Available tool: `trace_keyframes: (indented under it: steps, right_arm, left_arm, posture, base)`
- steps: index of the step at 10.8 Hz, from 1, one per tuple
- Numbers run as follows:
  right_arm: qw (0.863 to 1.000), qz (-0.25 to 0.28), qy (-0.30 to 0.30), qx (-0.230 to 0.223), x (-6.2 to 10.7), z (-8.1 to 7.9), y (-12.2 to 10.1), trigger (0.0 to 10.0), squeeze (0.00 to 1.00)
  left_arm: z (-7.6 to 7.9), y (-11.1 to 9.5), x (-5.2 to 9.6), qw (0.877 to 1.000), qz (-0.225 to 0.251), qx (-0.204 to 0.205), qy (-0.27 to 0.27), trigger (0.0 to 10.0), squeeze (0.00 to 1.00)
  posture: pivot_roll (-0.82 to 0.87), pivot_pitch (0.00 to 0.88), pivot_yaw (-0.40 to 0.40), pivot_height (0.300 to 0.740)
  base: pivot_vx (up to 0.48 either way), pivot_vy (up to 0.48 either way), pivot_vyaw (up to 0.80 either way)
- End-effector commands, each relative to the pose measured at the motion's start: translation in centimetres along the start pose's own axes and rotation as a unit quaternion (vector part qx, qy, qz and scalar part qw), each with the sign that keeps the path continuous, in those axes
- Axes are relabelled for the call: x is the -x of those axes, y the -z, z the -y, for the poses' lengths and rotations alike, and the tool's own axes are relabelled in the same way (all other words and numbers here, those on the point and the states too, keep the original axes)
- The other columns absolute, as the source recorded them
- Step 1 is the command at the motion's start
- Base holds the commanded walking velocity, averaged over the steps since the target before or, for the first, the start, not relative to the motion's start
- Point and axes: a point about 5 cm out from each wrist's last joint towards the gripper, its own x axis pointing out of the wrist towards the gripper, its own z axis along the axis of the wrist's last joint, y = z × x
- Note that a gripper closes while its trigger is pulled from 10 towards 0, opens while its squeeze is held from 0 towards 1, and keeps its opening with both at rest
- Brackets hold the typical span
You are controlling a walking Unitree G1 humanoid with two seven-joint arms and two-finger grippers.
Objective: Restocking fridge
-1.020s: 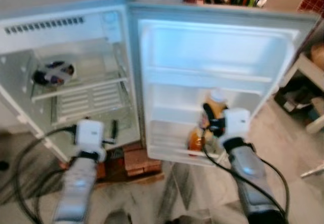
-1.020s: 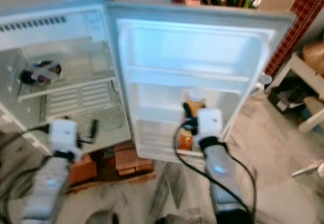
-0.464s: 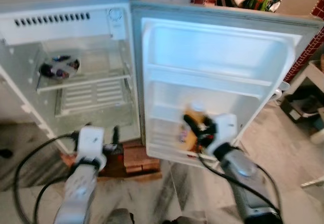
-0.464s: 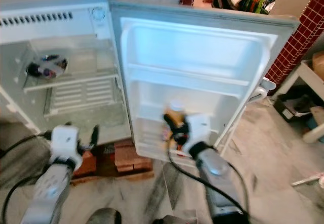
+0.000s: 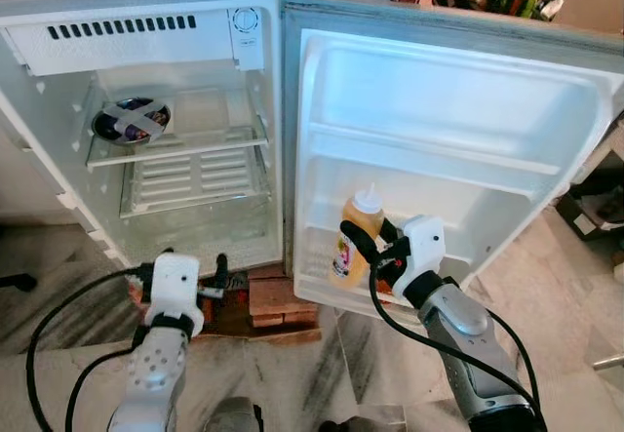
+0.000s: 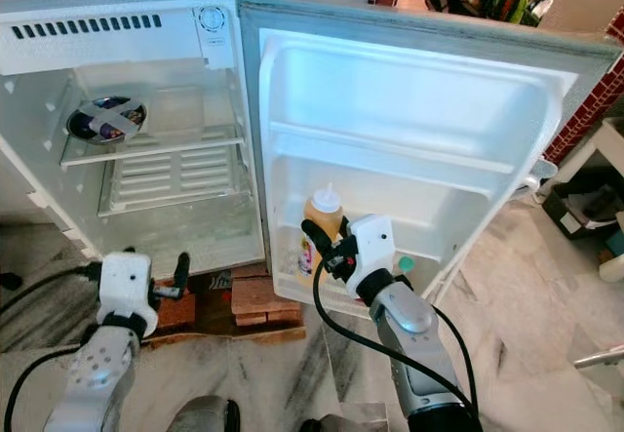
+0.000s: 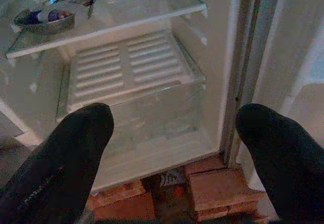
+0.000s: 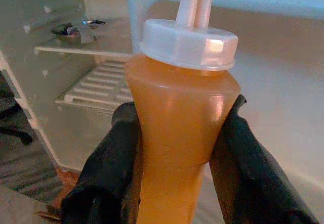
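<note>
**Fridge open, sauce bottle gripped at the door shelf**

The fridge (image 5: 146, 139) stands with its door (image 5: 448, 139) swung wide to the right. At the left end of its upper glass shelf (image 5: 195, 144) sits a foil-covered bowl (image 5: 131, 122) crossed with tape; the wire rack below carries nothing that can be made out. Under the fridge's front edge lie red bricks (image 5: 278, 300).

The left gripper (image 5: 216, 274) hangs low before the bottom left edge of the cabinet. Its wrist view shows its two black fingers (image 7: 76, 138) spread wide apart with nothing between them, looking into the lower compartment and at the bricks, and catching the bowl (image 7: 44, 19) at the shelf's far end.

Further right, the right gripper (image 5: 366, 247) is at the lower door shelf (image 5: 322, 291), its fingers clamped on an amber sauce bottle (image 5: 356, 237) with a white nozzle cap. The head views show the bottle upright at the left end of that door shelf, with a coloured label; whether its base touches the shelf cannot be told. The right wrist view shows what they cannot: one black finger (image 8: 111, 158) pressed against each side of the bottle (image 8: 179, 133) below its cap.
</note>
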Motion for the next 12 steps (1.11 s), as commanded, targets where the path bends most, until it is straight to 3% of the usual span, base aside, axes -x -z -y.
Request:
trace_keyframes:
  steps: [1,6,12]
  right_arm:
    - [1.000,0.006,-0.002,0.005,-0.2,0.1,-0.3,10.0,0.00]
    - [1.000,0.009,0.007,0.015,-0.3,-0.1,0.0,10.0,0.00]
    - [0.999,0.019,0.034,0.032,-0.8,0.7,-0.4,10.0,0.00]
  left_arm:
    - [-0.5,0.1,0.0,1.000,-0.006,-0.007,-0.012,10.0,0.00]
    - [-1.8,0.3,-0.8,0.999,-0.015,-0.021,-0.034,10.0,0.00]
    - [-2.6,-0.7,-1.7,0.998,0.014,-0.034,-0.051,10.0,0.00]
  posture:
    - [0.16,0.088,-0.066,0.665]
    - [0.16,0.082,-0.067,0.575]
    - [0.16,0.074,-0.070,0.575]
  base:
    - [0.000,0.000,0.00]
    - [0.000,0.000,0.00]
    - [0.000,0.000,0.00]
